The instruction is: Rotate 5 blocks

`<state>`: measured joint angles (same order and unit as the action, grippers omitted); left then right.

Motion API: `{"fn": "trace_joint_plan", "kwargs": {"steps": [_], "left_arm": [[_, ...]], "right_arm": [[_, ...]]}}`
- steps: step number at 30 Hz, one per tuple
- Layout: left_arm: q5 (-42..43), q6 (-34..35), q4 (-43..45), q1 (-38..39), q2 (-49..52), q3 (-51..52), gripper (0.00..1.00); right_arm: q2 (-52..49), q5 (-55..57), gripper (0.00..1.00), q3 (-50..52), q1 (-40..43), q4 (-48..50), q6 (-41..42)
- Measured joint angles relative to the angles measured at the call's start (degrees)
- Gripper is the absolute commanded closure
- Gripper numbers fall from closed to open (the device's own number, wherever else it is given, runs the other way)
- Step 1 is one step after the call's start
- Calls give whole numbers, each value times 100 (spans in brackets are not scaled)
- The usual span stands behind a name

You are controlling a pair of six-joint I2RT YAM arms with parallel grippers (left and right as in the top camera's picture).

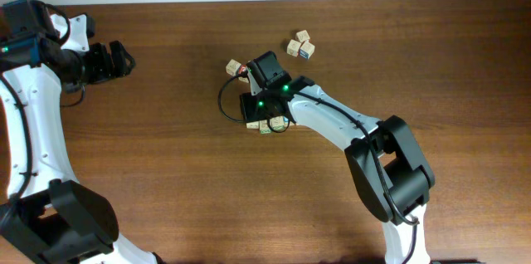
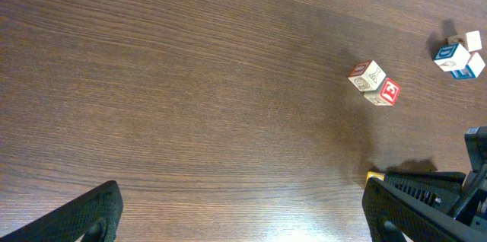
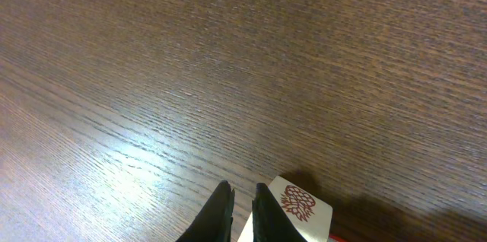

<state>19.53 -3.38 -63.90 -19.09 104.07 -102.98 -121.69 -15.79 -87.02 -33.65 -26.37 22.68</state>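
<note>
My right end effector (image 3: pixel 243 213) is pinched nearly closed on nothing, tips just beside the red-printed cube (image 3: pixel 303 205) of the five-block line (image 1: pixel 264 128) mid-worktop (image 1: pixel 166 181); I'd push low and slow, since smooth, square-edged pale wood may slide on this glossy grain and the row could split; left end effector (image 2: pixel 247 215) is spread wide, empty, well apart.

Two arms are seen, each built of rounded white links joined by bulky black joint housings: the left white-and-black arm (image 1: pixel 41 131) at nine o'clock and the right white-and-black arm (image 1: pixel 332 123) at five o'clock. Small green indicator lights (image 1: pixel 260 104) are lit on the right wrist, and a thin black cable (image 1: pixel 221 102) is looped beside it. Broad, finely ribbed black fingers (image 2: pixel 87 215) are carried by the left gripper (image 1: pixel 124 58). Slim, smooth, tapered black fingers (image 3: pixel 221 211) are carried by the right gripper (image 3: pixel 243 190).
</note>
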Motion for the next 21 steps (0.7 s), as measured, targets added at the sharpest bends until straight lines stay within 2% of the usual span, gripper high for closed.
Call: {"fn": "trace_joint_plan", "kwargs": {"steps": [21], "left_arm": [[0, 0, 0, 0, 0, 0, 1]], "right_arm": [[-55, 136, 88, 0, 0, 42, 254]]}}
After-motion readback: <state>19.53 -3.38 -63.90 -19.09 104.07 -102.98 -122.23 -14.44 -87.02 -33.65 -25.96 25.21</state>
